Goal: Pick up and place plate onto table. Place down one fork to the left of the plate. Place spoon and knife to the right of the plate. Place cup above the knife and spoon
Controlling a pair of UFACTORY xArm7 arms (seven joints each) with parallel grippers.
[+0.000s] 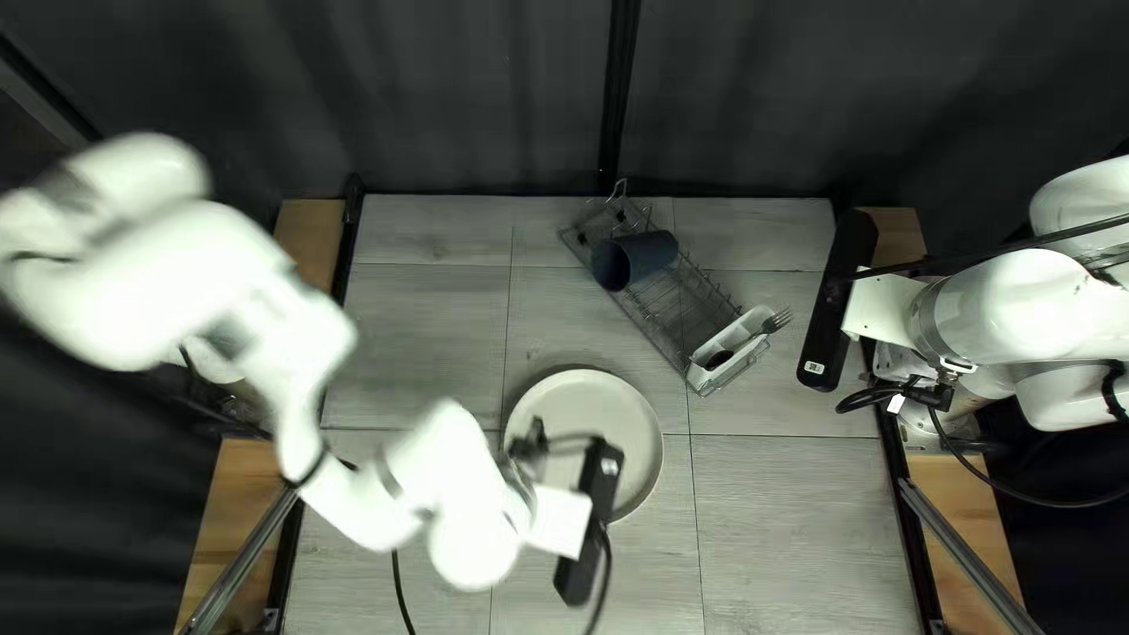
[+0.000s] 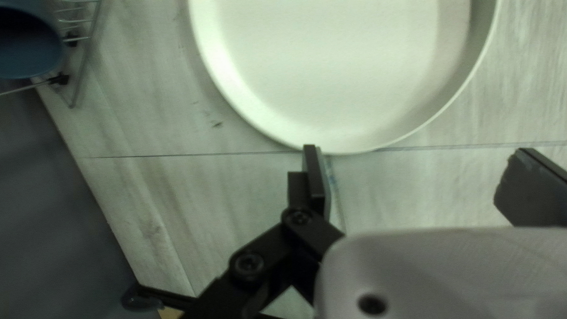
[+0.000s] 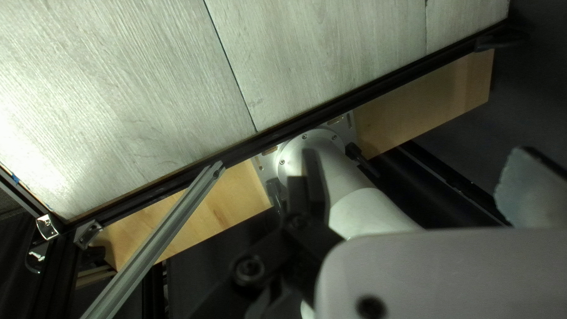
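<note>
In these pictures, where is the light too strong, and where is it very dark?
Top left view: my left arm washed out to white, the curtain dark; left wrist view: deep shadow inside the cup; right wrist view: glare on the table.

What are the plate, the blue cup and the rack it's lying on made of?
The plate looks like matte ceramic or hard plastic: pale, smooth, with soft shading. The cup could be either too, its dark blue wall smooth and opaque. The rack seems bare metal: thin, silvery-grey wires.
</note>
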